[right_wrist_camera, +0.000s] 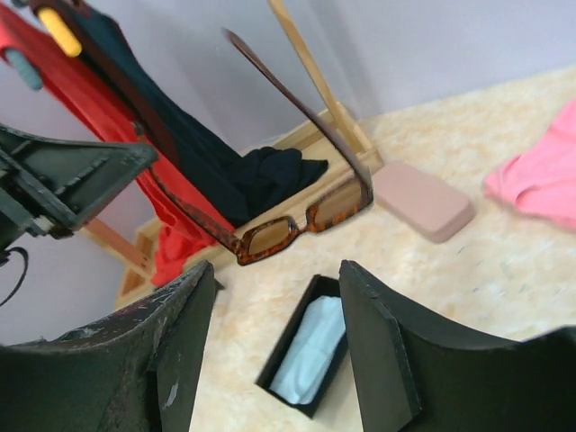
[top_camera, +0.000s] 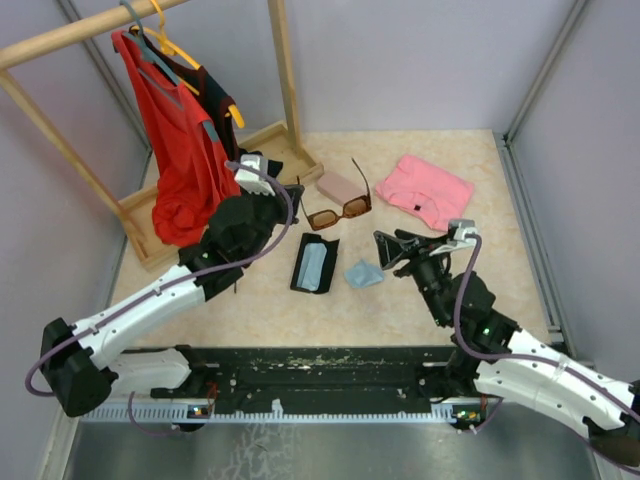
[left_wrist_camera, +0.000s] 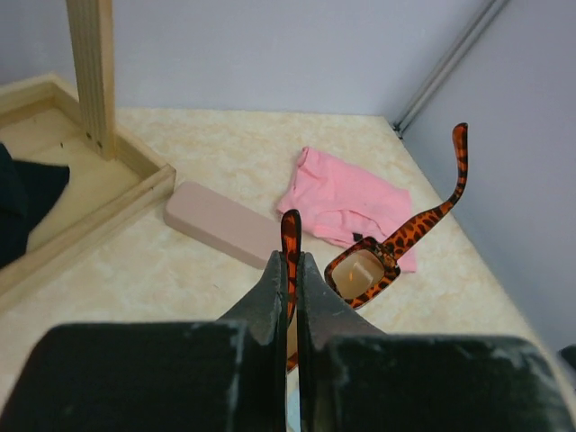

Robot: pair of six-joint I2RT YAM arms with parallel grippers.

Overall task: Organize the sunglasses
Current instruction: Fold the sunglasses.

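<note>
Over near the foot of the clothes rack (top_camera: pixel 283 70), the left gripper (top_camera: pixel 288 193) is pinching one temple of the reddish-brown sunglasses (top_camera: pixel 340 210) between tightly clenched fingers. The frame is sticking out from it with both temples unfolded, lifted well clear of the table (top_camera: pixel 250 300).

The right gripper (top_camera: pixel 387 243) is hovering with its fingers spread and nothing between them, facing the glasses across the open black case (top_camera: pixel 299 268). That case is lying flat with a pale blue cloth (top_camera: pixel 317 265) inside (a second blue cloth (top_camera: pixel 363 273) is sitting just beside it). The pink case (top_camera: pixel 340 187) is lying closed just behind the glasses.

I'm judging the job as barely begun. One pair is in hand but is neither folded nor cased, and I'm not seeing a black pair anywhere.
</note>
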